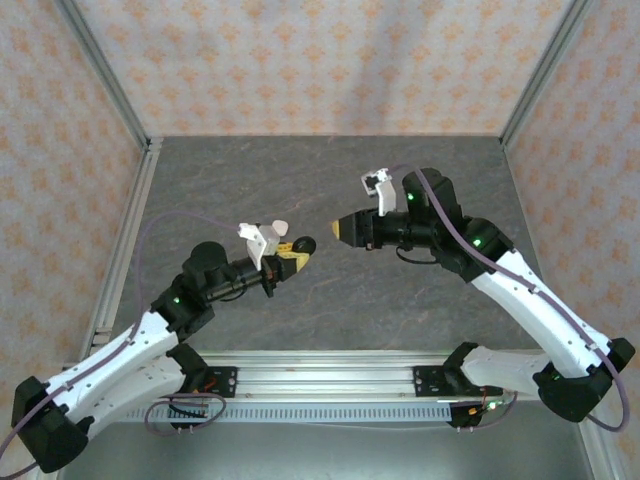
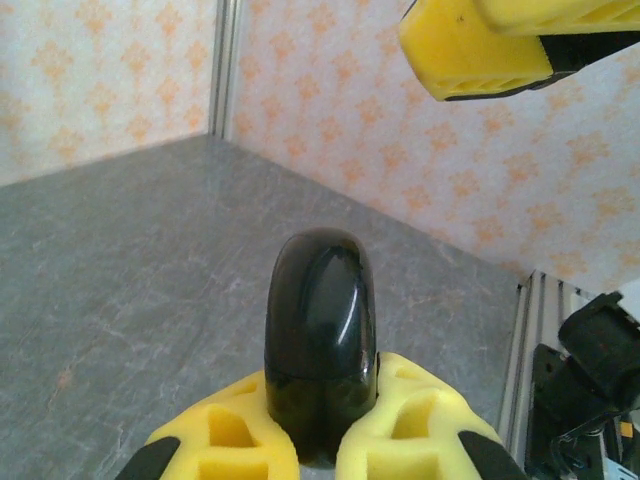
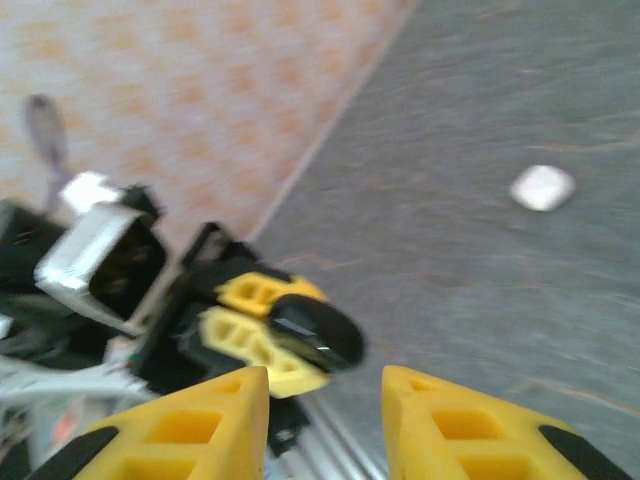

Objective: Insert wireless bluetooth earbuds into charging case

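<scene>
Frankly, my left gripper [image 1: 293, 256] is clamped on just the bottom end of the glossy black charging case [image 2: 320, 320], raised over the middle of the table [image 1: 400, 170], so a nudge from my right gripper [image 1: 347, 229], fingers apart and empty, could pivot it or squirt it out. The earbuds I cannot pick out for sure: a blurred small white thing [image 3: 541, 187] lying on the table may be one. The table is grey, stone-veined, walled by peach-patterned paper [image 1: 300, 60].

Grey marbled tabletop [image 1: 300, 180], orange-patterned walls [image 1: 330, 60] at far and side edges, aluminium rail [image 1: 330, 372] along near edge.
</scene>
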Tool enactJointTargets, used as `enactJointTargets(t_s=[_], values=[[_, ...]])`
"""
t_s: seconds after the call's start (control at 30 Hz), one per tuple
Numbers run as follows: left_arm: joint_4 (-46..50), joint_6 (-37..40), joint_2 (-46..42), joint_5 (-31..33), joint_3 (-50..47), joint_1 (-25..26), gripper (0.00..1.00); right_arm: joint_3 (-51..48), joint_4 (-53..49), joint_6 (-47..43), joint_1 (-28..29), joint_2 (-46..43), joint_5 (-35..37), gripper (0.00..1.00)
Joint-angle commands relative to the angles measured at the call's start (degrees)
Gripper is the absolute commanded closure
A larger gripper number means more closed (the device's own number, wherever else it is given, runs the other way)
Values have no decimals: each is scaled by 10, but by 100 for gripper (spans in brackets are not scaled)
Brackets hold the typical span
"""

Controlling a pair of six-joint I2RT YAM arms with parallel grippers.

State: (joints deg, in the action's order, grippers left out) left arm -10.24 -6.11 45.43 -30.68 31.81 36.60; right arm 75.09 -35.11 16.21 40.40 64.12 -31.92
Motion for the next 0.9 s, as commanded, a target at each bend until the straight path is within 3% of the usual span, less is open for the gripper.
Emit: enactJointTargets(t_s=[0.0, 0.2, 0.5, 0.87], values=[[-20, 0, 40, 22, 25, -7, 100, -16, -77, -8, -5, -5, 204, 63], [-22, -23, 156, 9, 68, -7, 100, -71, -117, 15, -16, -10, 361, 45], [-53, -121, 374, -37, 164, 12, 100, -178, -145, 62, -60, -38, 462, 27], [132, -202, 703, -2, 508, 74, 99, -293, -95, 71, -155, -82, 418, 19]])
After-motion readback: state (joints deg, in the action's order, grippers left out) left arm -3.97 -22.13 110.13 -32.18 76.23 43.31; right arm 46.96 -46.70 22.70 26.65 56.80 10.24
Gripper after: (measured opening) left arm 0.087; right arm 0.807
